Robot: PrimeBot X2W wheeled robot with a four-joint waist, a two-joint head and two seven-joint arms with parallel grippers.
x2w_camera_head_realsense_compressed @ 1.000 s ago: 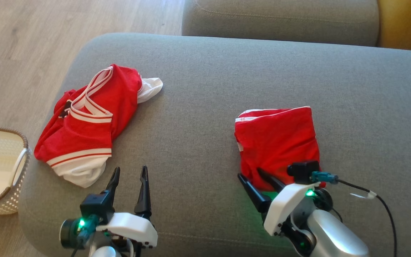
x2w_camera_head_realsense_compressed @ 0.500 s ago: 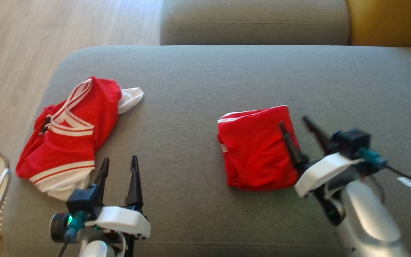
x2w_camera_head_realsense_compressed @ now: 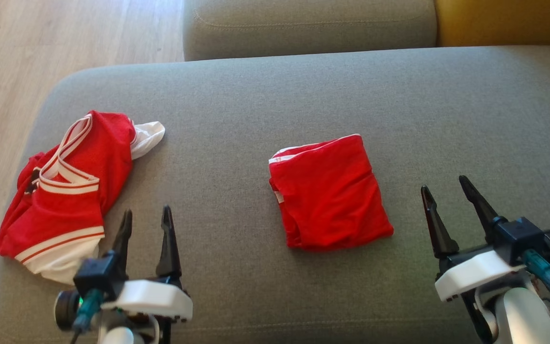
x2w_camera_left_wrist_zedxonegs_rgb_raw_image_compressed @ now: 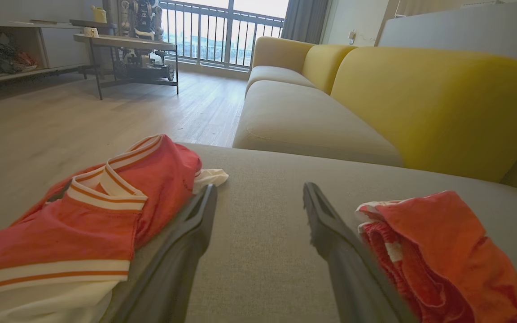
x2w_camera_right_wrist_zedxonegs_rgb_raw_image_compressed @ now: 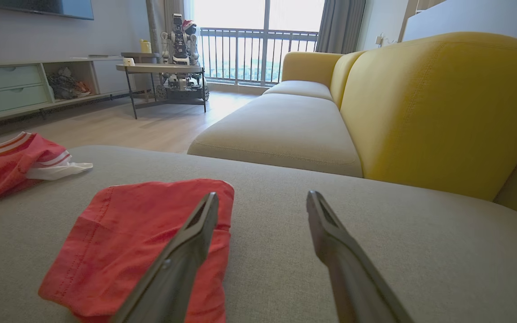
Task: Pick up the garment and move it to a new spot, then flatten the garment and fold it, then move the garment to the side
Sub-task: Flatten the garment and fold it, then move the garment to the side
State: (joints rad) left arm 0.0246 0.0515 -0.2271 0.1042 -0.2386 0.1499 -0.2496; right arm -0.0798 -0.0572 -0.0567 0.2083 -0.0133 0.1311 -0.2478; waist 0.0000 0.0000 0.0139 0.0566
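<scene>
Right gripper (x2w_camera_head_realsense_compressed: pixel 442 183) has left the folded garment (x2w_camera_head_realsense_compressed: pixel 330 191), wide open, empty.

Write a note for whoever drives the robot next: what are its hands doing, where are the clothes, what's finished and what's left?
Left gripper: open, empty, beside the crumpled red-and-white garment.
Right gripper: open, empty, to the right of the folded red garment.
Both garments lie apart on the grey cushion.
Done: the red garment is folded.
Left: probably pick up, flatten and fold the crumpled one.
</scene>
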